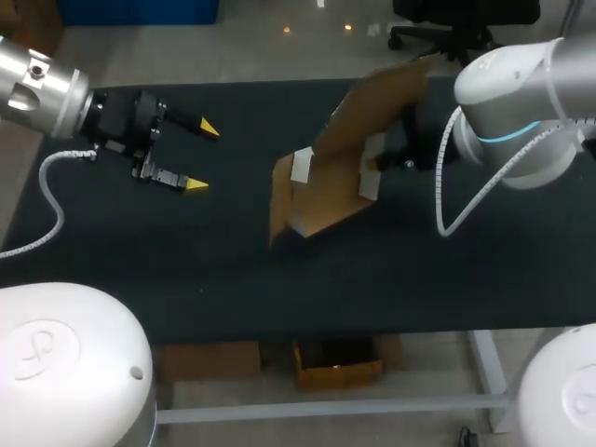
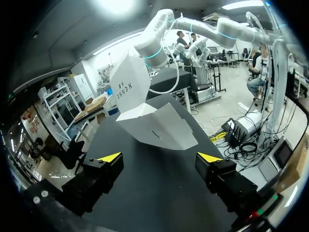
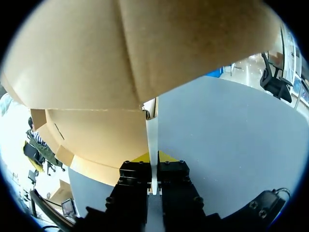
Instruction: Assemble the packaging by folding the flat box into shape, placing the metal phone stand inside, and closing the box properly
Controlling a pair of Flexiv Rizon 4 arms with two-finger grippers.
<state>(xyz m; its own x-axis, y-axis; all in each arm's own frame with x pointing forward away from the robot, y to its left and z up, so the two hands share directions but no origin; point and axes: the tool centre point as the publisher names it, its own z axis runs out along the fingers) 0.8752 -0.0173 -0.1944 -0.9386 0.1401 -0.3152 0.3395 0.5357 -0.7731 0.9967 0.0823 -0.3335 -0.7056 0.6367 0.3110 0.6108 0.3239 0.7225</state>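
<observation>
Closest in the right wrist view is the right tool (image 3: 153,157), its two fingers pressed together on a thin, white-edged panel of the box (image 3: 96,72), one finger on each face. That single pinch is the only grip on the box. In the head view the box (image 1: 326,177) stands half opened and tilted, brown inside and white outside, with its loose flaps splayed. Its lower corner looks to rest on the dark surface (image 1: 186,261), though I cannot be sure it touches.

The left tool (image 1: 202,156) sits well apart from the box, on the side away from the right arm. Its fingers are spread wide with nothing between them. Seen from its own wrist, the left tool (image 2: 159,157) faces the box (image 2: 149,121), which lies ahead of it, beyond its fingertips.

The likely trouble lies in that one-panel grip. The card is thin, so the panel could crease, tear or slide out of the fingers, and the box would then swing or flop back flat. With the left tool so far from the box, nothing braces the opposite wall, so a fold pressed now could skew it.

By count: one box, two tools, and no metal phone stand visible in any view.
</observation>
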